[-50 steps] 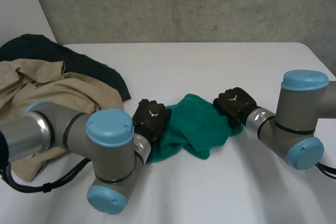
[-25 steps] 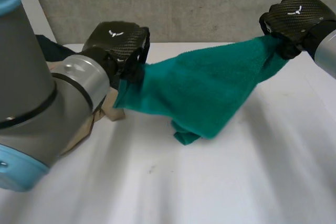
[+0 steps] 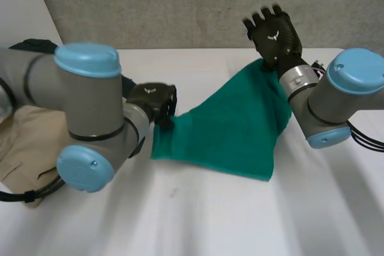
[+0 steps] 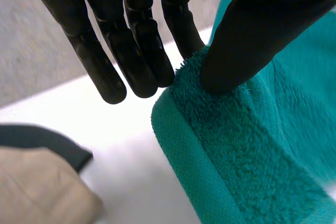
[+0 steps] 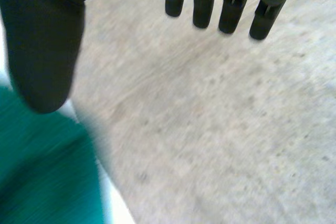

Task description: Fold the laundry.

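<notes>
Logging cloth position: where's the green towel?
Head view: green towel above the table centre, one corner pinched by the left hand, opposite corner beside the open right hand.

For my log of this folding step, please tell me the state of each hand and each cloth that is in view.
green towel, opened out in the air, unfolded
left hand, shut on the green towel at a corner
right hand, open, raised, holding nothing
beige garment, crumpled, unfolded
dark garment, bunched, unfolded
</notes>
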